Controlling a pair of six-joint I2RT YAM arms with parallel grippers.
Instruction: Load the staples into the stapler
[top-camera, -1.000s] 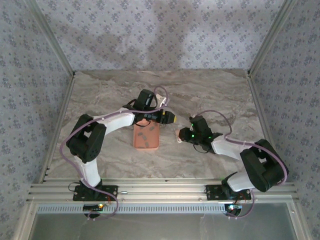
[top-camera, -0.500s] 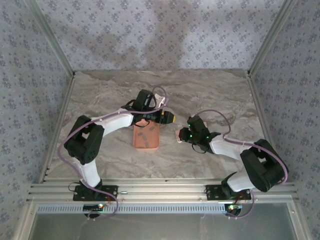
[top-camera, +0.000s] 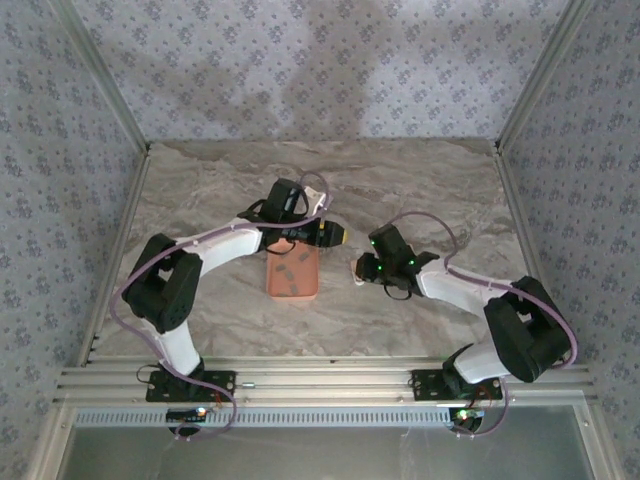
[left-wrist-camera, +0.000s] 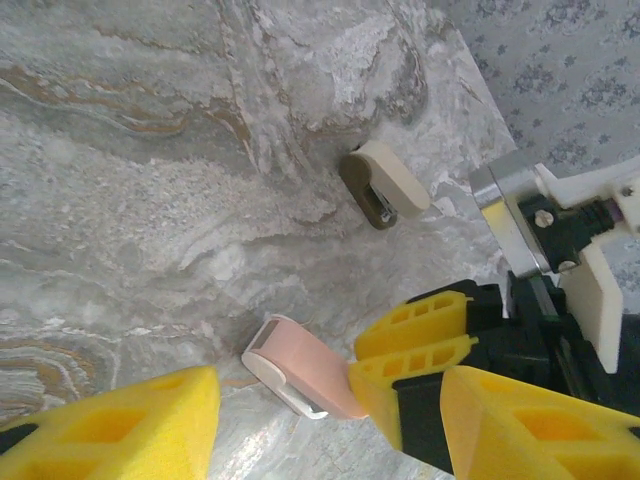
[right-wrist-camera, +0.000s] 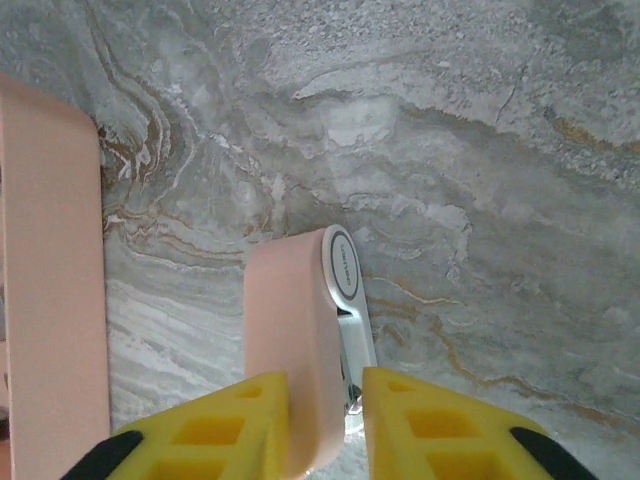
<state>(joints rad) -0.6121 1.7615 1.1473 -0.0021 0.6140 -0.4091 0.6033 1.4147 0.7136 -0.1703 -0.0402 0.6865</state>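
Note:
My right gripper (right-wrist-camera: 325, 425) is opening just above the pink stapler (right-wrist-camera: 290, 330). Its left finger is above the pink body, and its right finger sits at the white base's edge. The stapler's round white end points away from the wrist, low over the marble. In the top view the stapler (top-camera: 357, 268) is just right of the salmon-pink tray (top-camera: 310, 285), which holds several small grey staples (top-camera: 287, 270). My left gripper (top-camera: 335, 235) hovers open behind the tray, nothing between its yellow fingers (left-wrist-camera: 110, 425). Its camera looks down on the pink stapler (left-wrist-camera: 300, 365) and the right gripper's fingers (left-wrist-camera: 415, 345).
A tan mini stapler (left-wrist-camera: 385, 183) lies on the marble table (top-camera: 420, 190) beyond the pink one. The tray's long side (right-wrist-camera: 50, 280) runs along the left of the right wrist view. Patterned walls and metal rails (top-camera: 525, 90) enclose the table.
My right wrist has shifted slightly back and left above the pink stapler. The left arm has edged a little to the left.

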